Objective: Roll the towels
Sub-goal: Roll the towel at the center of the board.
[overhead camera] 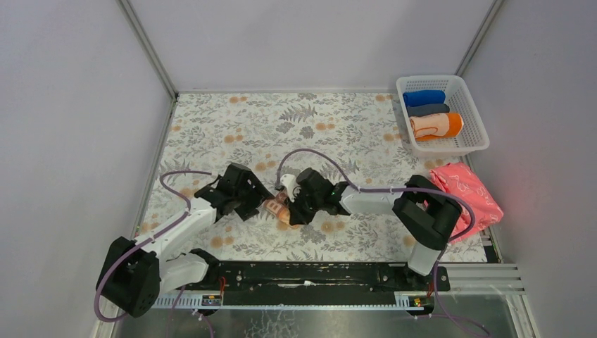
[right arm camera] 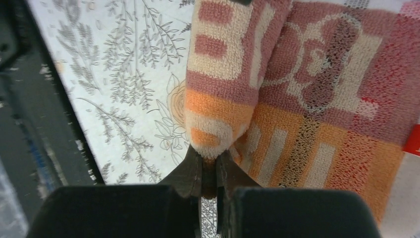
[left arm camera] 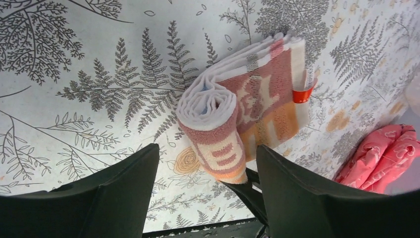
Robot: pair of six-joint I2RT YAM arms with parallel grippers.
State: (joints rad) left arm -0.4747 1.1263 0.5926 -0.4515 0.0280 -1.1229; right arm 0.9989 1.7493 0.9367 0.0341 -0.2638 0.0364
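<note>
1 towel (left arm camera: 233, 124) (overhead camera: 436, 125), 3 rolls (overhead camera: 424, 98) (overhead camera: 428, 110), 1 bskt (overhead camera: 430, 77), 1 cloth (overhead camera: 466, 190).

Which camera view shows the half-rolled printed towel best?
The left wrist view: the printed towel shows nearly whole, with its spiral end and the flat part not yet rolled. The top view shows only a small, half-hidden piece. The right wrist view shows close fabric, pinched by the right end effector.

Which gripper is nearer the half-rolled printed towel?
Right. The right gripper is shut on the towel's rolled end; the left gripper hangs open just before that roll, fingers apart from it.
</note>
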